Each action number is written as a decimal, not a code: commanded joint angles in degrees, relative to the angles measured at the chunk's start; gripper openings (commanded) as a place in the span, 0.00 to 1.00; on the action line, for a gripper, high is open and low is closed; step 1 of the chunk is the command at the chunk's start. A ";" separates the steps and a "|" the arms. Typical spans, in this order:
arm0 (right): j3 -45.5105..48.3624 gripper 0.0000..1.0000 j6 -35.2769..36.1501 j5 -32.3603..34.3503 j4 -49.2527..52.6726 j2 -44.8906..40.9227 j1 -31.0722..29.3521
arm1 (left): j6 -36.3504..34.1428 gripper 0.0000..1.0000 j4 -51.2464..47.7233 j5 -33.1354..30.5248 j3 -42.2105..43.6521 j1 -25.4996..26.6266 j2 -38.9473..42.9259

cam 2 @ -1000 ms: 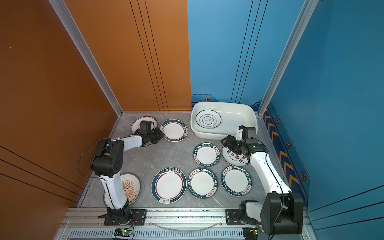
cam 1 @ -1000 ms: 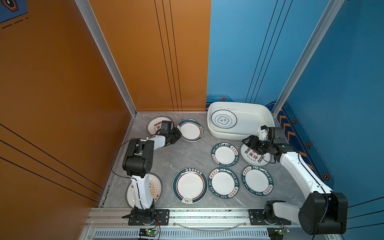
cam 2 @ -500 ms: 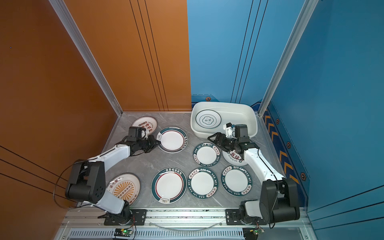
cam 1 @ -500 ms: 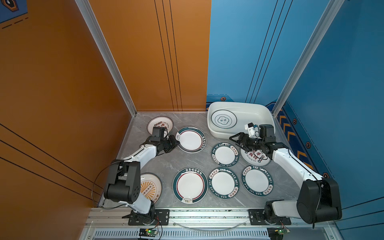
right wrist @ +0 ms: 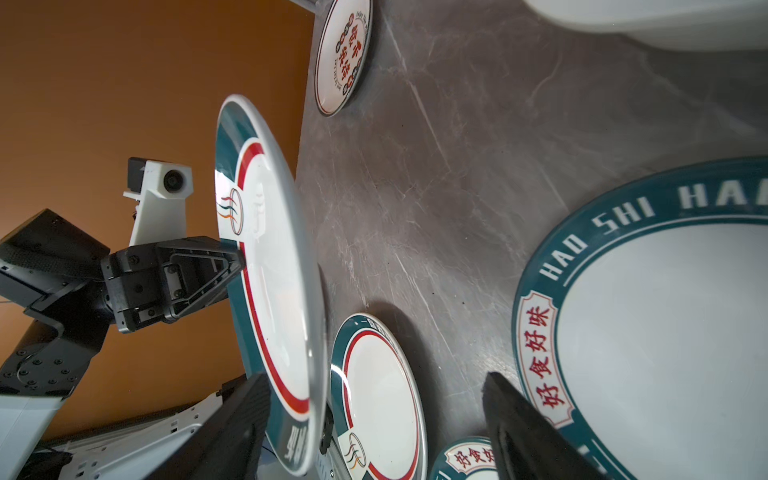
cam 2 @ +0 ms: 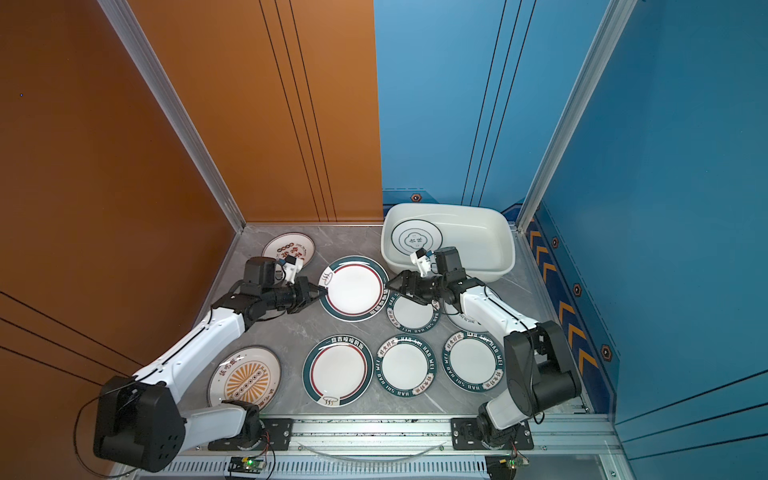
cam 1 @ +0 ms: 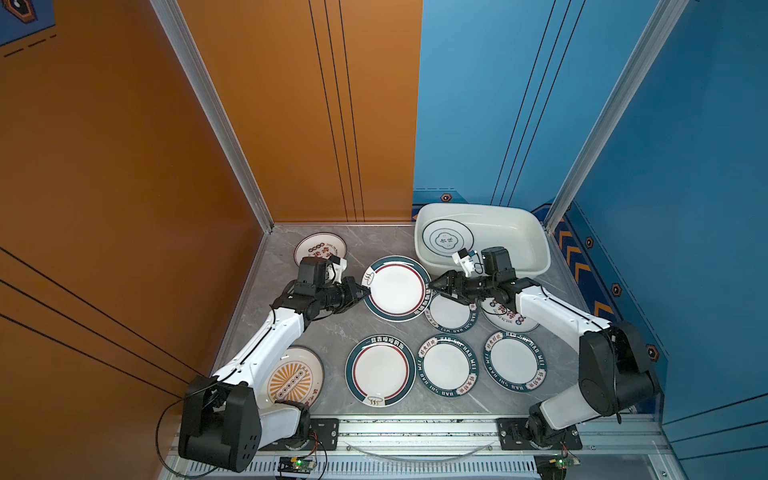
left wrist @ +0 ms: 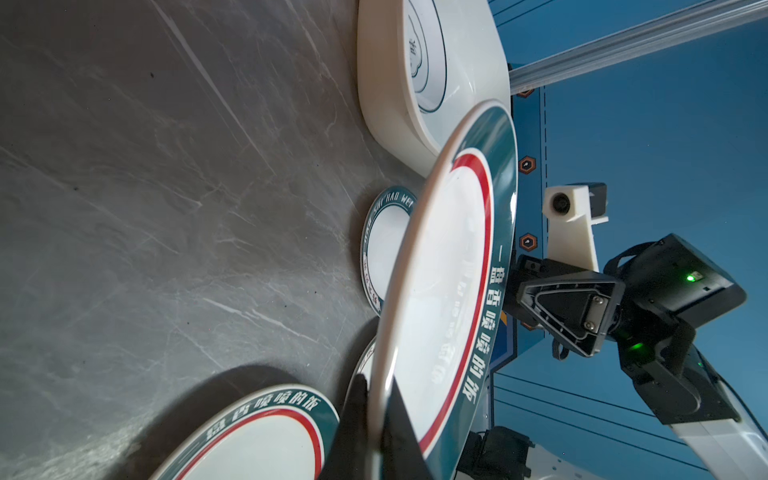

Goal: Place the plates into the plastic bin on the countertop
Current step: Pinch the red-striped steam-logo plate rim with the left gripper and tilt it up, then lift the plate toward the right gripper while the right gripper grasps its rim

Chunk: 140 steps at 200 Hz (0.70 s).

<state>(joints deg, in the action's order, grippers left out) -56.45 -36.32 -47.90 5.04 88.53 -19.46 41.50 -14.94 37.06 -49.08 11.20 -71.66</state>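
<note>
large plate held by the left gripper alone, short of the bin

the left gripper (cam 1: 365, 293) is clamped on the rim of a large green-rimmed plate (cam 1: 397, 289), its fingers (left wrist: 360, 419) pinching the edge from both faces. the plate hangs clear of the grey marble countertop (cam 1: 332, 332), face up, just beside the near left corner of the plastic bin (cam 1: 536, 232), and overlaps a small lettered plate (cam 1: 451, 311) below it in both top views.

the right gripper (cam 1: 434, 286) reaches in from the opposite side with its fingers (right wrist: 523, 428) spread wide. the plate's far edge sits in the gap, close to one finger; whether it touches cannot be told.

the bin stands at the back right of the countertop, with a flower-outline plate (cam 1: 448, 240) lying in its left half.

seven more plates lie flat on the countertop: a red-character plate (cam 1: 320, 249) at the back left, a sunburst plate (cam 1: 291, 380) partly under the left arm, a second large green-rimmed plate (cam 1: 380, 370), and the lettered ones on the right.
</note>
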 commanded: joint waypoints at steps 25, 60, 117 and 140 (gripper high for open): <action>-2.13 0.75 -1.11 -2.43 -4.49 2.11 -2.66 | -1.73 0.00 -0.66 4.44 -1.60 2.00 0.47; -1.17 0.50 -2.04 -5.06 -6.64 2.64 -3.37 | -3.57 0.00 -2.60 5.04 -3.51 2.94 -0.61; 1.19 0.21 -1.17 -8.69 -7.54 1.52 -3.39 | -6.88 0.00 -6.51 3.52 -5.15 4.08 -1.72; 1.49 0.12 -1.05 -9.53 -7.33 1.47 -3.39 | -7.79 0.00 -7.38 2.68 -5.11 4.27 -2.30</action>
<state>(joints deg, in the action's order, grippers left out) -55.61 -38.61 -54.19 -1.06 90.98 -22.55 36.27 -20.56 39.51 -52.31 14.79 -73.10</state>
